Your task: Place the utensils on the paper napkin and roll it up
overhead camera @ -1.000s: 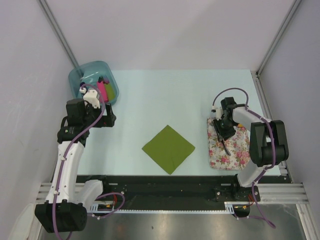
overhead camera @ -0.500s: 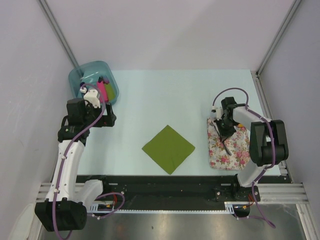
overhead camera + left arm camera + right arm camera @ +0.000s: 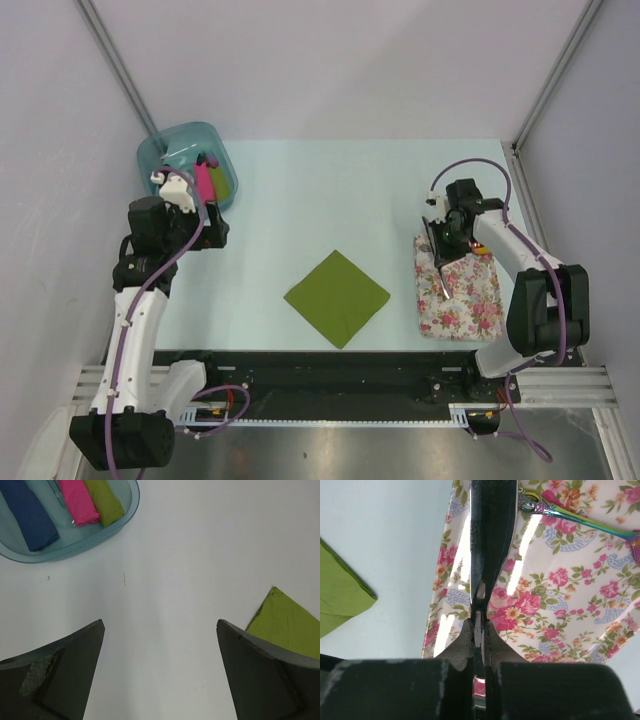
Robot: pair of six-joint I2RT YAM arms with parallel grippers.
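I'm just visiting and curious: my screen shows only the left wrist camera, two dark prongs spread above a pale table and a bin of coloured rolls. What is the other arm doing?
Observer: The right gripper is shut on a dark utensil over a floral mat.
Visitor: Only one utensil?
Observer: No, a second, rainbow-tinted utensil lies on that mat.
Visitor: And the green corner I see?
Observer: That is the paper napkin, a flat square mid-table with nothing on it yet.
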